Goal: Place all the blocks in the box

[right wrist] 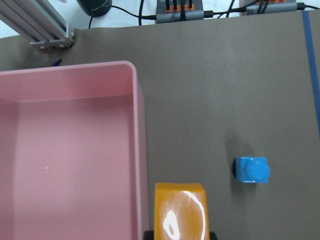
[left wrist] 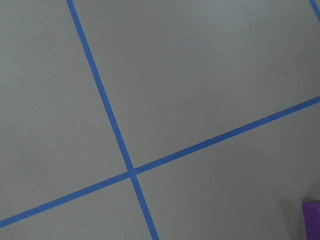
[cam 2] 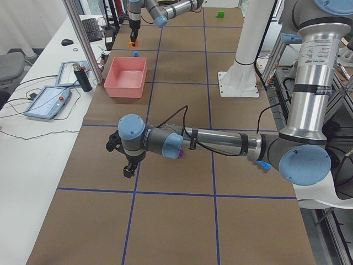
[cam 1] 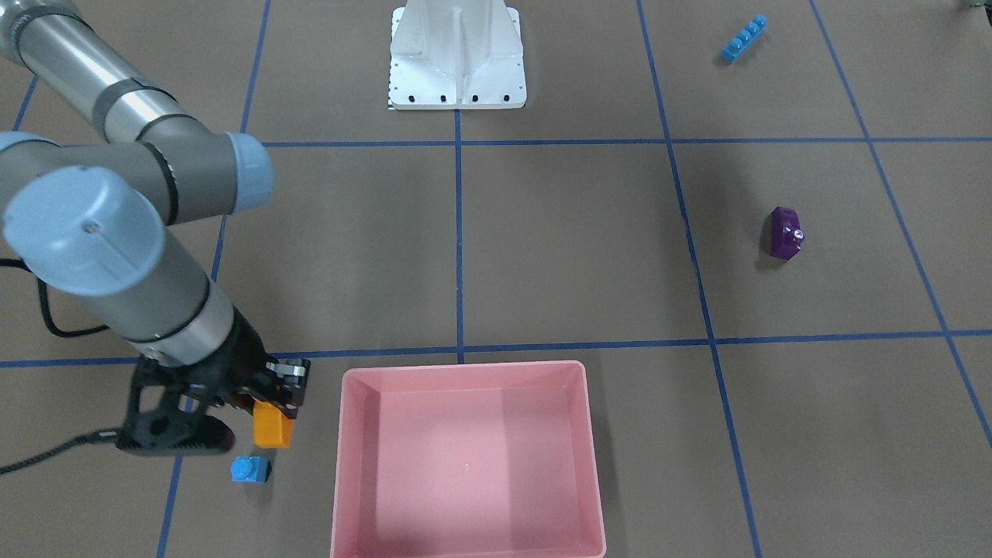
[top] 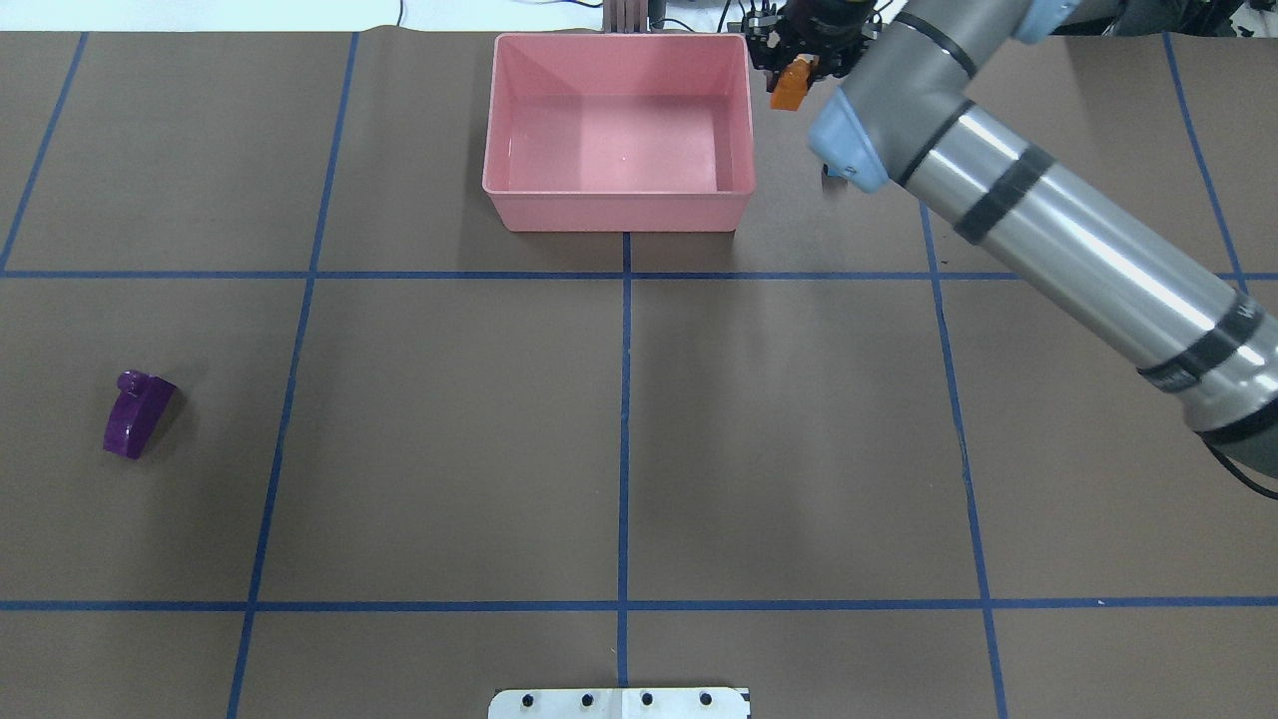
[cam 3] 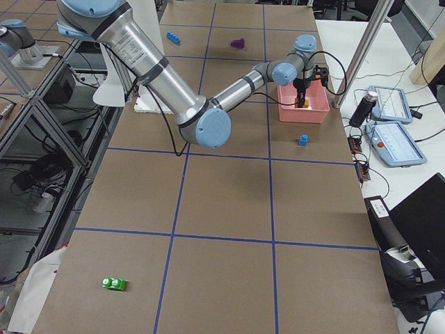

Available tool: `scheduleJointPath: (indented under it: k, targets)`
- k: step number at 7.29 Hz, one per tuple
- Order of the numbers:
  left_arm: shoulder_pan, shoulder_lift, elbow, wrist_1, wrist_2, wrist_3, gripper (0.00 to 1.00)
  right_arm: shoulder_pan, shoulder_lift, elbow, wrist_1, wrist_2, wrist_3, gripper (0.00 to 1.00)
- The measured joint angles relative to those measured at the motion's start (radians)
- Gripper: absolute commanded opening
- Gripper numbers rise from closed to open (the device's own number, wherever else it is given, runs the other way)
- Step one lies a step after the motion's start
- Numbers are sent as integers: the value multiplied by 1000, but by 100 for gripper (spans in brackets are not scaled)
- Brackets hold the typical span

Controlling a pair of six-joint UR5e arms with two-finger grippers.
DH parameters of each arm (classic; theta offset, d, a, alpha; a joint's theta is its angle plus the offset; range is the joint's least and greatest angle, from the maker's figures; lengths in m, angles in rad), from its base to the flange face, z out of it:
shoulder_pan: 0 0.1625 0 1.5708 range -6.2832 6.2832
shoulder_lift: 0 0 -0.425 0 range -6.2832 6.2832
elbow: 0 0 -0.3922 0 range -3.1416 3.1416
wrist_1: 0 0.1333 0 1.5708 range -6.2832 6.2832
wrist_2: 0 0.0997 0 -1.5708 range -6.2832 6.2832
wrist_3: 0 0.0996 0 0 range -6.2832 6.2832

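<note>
My right gripper is shut on the orange block and holds it well above the table, beside the outer wall of the pink box. In the right wrist view the orange block sits next to the box rim. The small light-blue block lies on the table close by. The long light-blue block and the purple block lie far off. The green block lies at the far end. My left gripper hovers near the purple block; I cannot tell whether it is open or shut.
The box's floor is bare. The white robot base stands at the table's middle edge. Blue tape lines cross the brown table. Tablets, cables and a metal post sit beyond the box side.
</note>
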Motion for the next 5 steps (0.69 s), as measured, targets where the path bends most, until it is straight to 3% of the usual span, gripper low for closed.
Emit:
scheduleJointPath:
  k: [1,2,3,5]
  targets:
    - [4,0,1,-1,0,0,100,-21,87,-122,16,-25,3,0]
    - [6,0,1,-1,0,-1,100,-42,147,-223,52,-46,4,91]
    - [6,0,0,-1,0,-1,100,-63,173,-285,85,-70,6,99]
    - [25,-7,-6,-7,-1,-1,100,-90,185,-331,110,-106,49,100]
